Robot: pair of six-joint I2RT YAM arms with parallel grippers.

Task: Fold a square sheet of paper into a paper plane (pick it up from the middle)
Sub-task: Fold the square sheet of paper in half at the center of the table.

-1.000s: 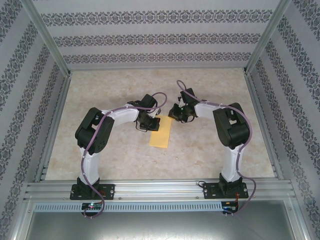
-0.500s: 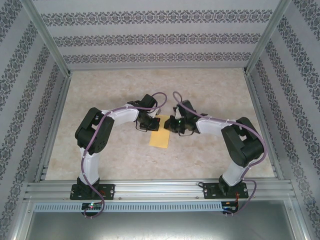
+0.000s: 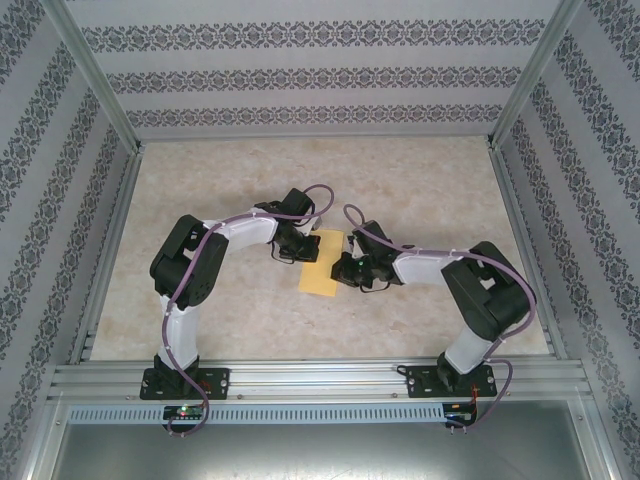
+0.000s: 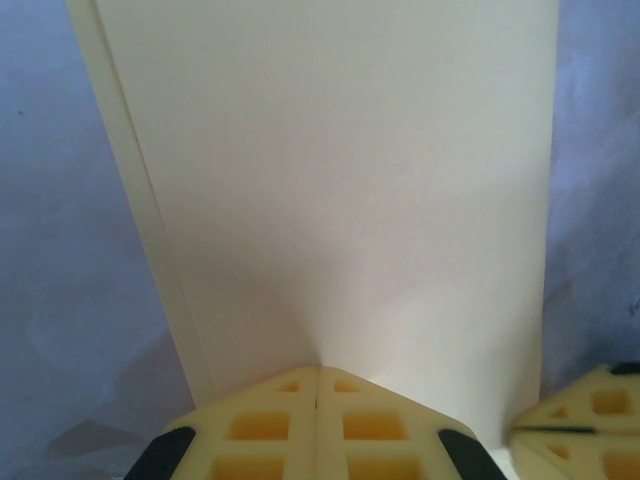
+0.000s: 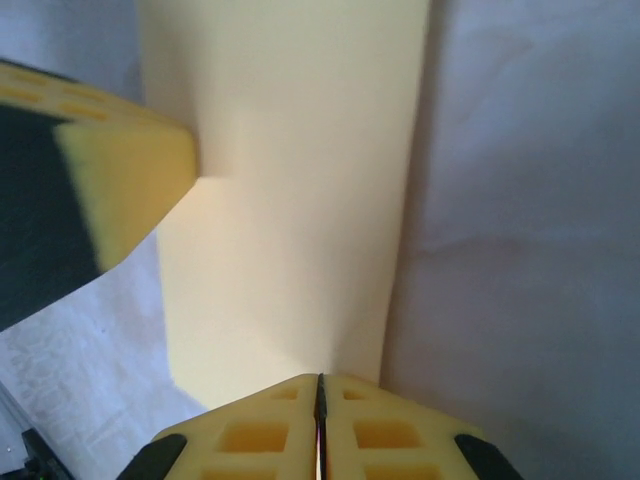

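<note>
Plainly, there is one sheet of paper [image 3: 322, 270]: thin, matte and pale yellow, folded into a narrow straight-edged rectangle that lies flat on the beige marbled table [image 3: 430, 190]. In the left wrist view a second layer shows as a slim strip along the sheet's left border, so two layers can be counted there.

Two claws meet the sheet, each with two fingers. The left claw [image 3: 303, 248] has its fingers pressed together with no gap. Their pale yellow, waffle-pocketed pads [image 4: 270, 425] touch the paper, which spreads straight ahead of the tips and dimples into a soft crease just in front of them. The right claw [image 3: 341, 272] is pressed together too, with only a hairline dark seam between its fingers [image 5: 375, 430]. Its tips touch the sheet, which runs ahead of them and to their left. Whether either claw nips any paper between its tips cannot be told.

Seen from the left claw, the right claw's tips sit just to the right, at the sheet's right border. Seen from the right claw, one left-claw finger lies ahead and to the left, on the paper.
</note>
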